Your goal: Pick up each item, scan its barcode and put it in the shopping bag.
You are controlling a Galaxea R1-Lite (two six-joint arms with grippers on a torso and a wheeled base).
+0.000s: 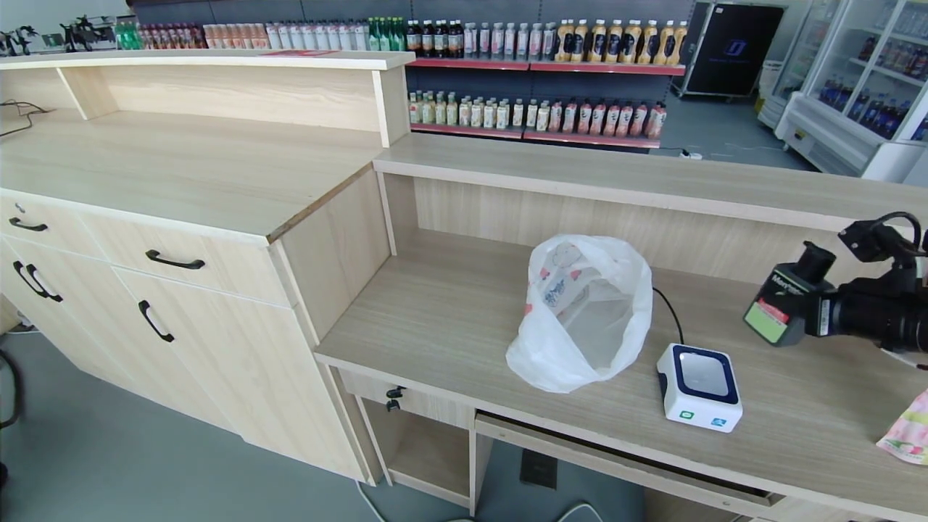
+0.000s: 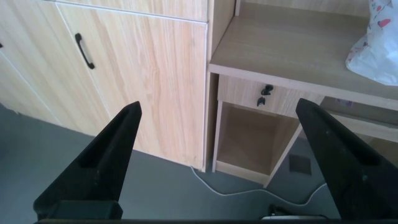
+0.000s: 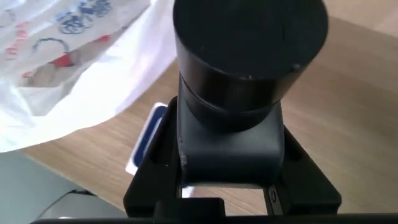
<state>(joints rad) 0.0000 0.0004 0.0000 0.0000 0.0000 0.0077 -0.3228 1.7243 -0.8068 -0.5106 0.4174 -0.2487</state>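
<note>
Now right end effector grips boxy black round-capped bottle; left end effector spread wide, empty.

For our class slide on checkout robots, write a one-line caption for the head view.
Right gripper holds a dark bottle near the scanner and open shopping bag.

Shopping bag on the counter, centre; scanner just right of it, near the front edge. Item above the right end; packet at the right front edge.

Nothing legible to me; white lettering on my black bottle; blue-red print on the shopping bag.
</note>
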